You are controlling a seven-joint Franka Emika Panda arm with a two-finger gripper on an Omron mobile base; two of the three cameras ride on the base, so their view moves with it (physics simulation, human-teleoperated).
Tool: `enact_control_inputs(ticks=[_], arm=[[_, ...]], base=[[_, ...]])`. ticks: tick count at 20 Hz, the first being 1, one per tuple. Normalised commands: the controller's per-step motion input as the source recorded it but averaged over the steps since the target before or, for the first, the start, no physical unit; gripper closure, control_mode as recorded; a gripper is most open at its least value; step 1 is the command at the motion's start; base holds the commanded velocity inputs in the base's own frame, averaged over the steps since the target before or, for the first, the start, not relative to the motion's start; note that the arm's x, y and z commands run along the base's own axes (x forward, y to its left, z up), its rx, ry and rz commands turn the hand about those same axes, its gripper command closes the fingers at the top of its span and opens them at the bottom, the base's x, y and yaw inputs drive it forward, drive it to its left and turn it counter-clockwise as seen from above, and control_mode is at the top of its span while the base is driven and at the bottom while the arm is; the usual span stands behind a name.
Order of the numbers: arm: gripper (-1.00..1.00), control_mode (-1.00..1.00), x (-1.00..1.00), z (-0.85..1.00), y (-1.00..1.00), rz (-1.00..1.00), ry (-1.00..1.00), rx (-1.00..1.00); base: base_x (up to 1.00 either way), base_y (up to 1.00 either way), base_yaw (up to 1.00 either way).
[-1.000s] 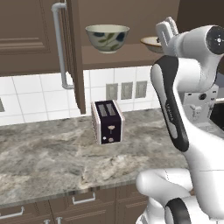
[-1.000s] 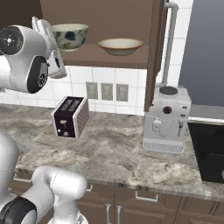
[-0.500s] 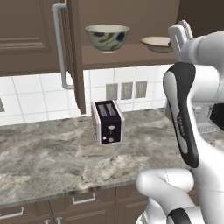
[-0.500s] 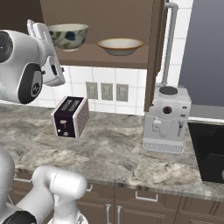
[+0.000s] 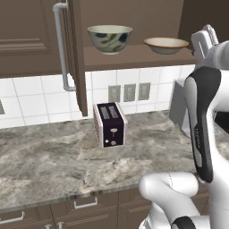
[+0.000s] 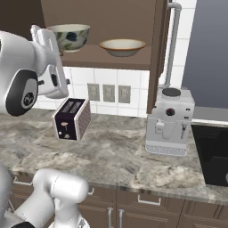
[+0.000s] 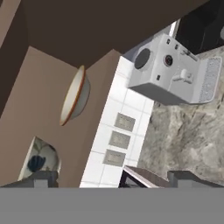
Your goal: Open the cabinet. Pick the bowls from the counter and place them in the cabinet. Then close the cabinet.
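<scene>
The cabinet [image 5: 134, 18] stands open, its left door [image 5: 76, 53] and right door [image 6: 158, 49] swung out. On its shelf sit both bowls: a deep one with blue-green markings [image 5: 109, 38] [image 6: 69, 35] [image 7: 41, 159] and a shallow cream one with an orange rim [image 5: 166, 44] [image 6: 122, 46] [image 7: 73, 97]. My gripper [image 5: 203, 40] [image 6: 44, 38] [image 7: 116, 179] hangs in front of the shelf, apart from the bowls, open and holding nothing. The marbled counter [image 5: 49, 156] [image 6: 116, 153] lies below.
A dark toaster [image 5: 109, 125] [image 6: 71, 119] stands on the counter under the shelf. A white coffee machine [image 6: 169, 122] [image 7: 175, 74] is to its right, below the right door's long handle [image 6: 171, 44]. Wall outlets [image 5: 129, 92] and low drawers [image 5: 85, 203] also show.
My hand has drawn back from the shelf, sliding right in the left base view away from the shallow bowl. Both bowls stay put on the shelf.
</scene>
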Motion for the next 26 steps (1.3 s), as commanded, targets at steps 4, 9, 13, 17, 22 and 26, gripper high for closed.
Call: enact_control_inputs(ticks=[4,9,13,17,22,26], arm=[[-1.0,-1.0,-0.46,0.02,-0.61,-0.04,0.13,0.0],[-1.0,-1.0,-0.5,0.0,-0.66,0.0,0.07,0.0],[-1.0,-1.0,-0.61,0.0,-0.53,0.0,0.0,0.01],[-1.0,-1.0,-0.56,0.0,-0.41,-0.01,0.0,0.0],[-1.0,-1.0,-0.81,0.0,-0.23,-0.02,-0.03,0.0],[-1.0,-1.0,-0.53,0.0,-0.13,-0.02,-0.11,0.0]], base=[[0.0,0.0,0.0],[0.0,0.0,0.0],[0.0,0.0,0.0],[0.0,0.0,0.0],[0.0,0.0,0.0],[0.0,0.0,0.0]])
